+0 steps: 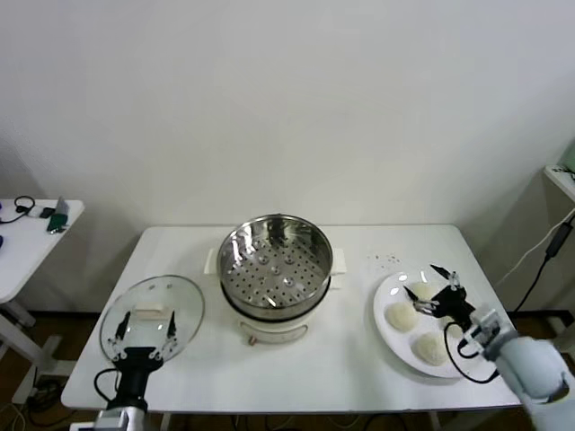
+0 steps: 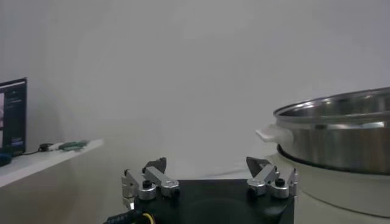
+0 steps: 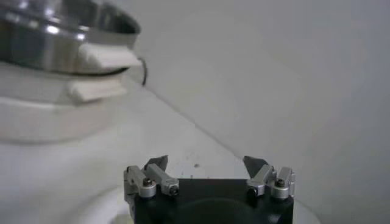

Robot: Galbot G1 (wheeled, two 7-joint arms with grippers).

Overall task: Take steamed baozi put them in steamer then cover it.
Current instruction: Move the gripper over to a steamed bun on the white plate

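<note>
Head view: right pincer (image 1: 432, 289) gapes wide and empty over the buns (image 1: 402, 316) on the plate (image 1: 386, 337); squeezing hard could dent one. Left pincer (image 1: 144, 329), also wide and empty, waits over the lid (image 1: 184, 310).

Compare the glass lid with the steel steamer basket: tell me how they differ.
The round clear glass lid lies flat on the white table at the robot's left; the round shiny stainless-steel steamer basket stands raised on its white cooker base mid-table. The lid is see-through and shallow; the basket is opaque, deep and perforated. The open left pincer hovers over the lid; nothing is over the basket. Both are round and similar in width.
</note>
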